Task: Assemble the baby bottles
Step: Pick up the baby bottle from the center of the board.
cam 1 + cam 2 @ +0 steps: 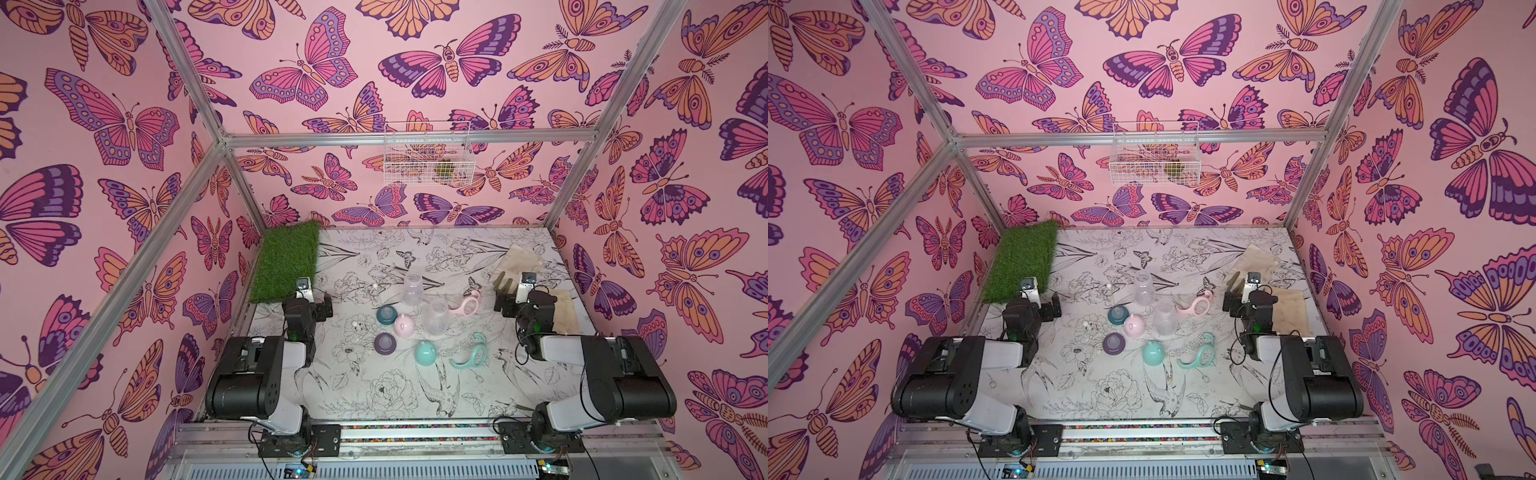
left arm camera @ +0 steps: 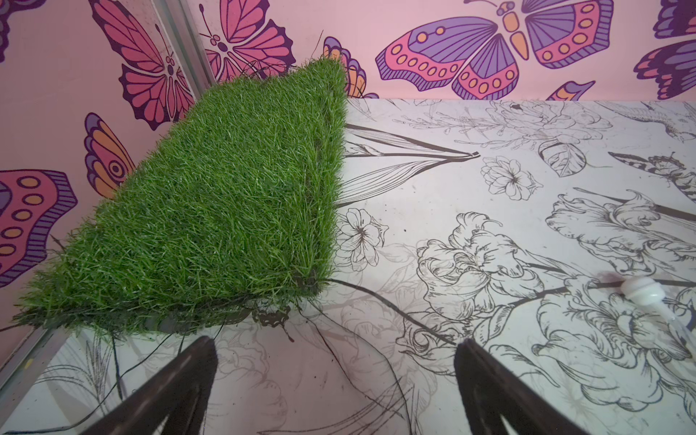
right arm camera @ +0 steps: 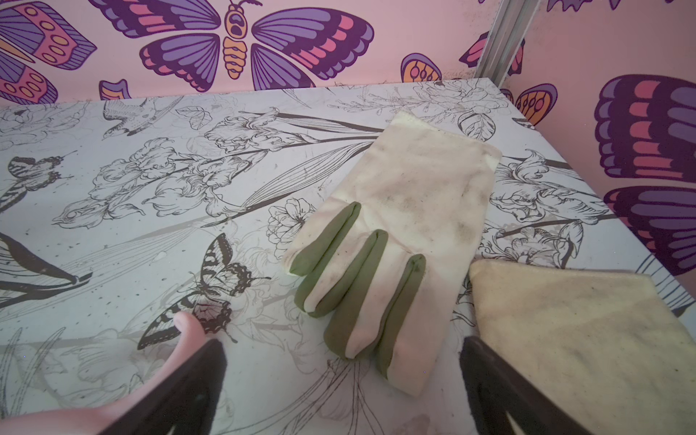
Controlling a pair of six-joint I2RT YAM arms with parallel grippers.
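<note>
While right claw (image 3: 341, 341) gapes, gloves (image 3: 414, 188) lie just ahead.

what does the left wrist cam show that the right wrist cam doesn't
Only the left wrist view: the green grass mat in the corner, and a small white-tipped clear piece at the frame edge.
Only the right wrist view: a beige glove with green fingers, a second beige glove beside it, and part of the pink handle ring next to one gripper finger.
Both: the floral-print tabletop, the butterfly wall, and a gripper that is open and holding nothing, the left gripper and the right gripper.
</note>
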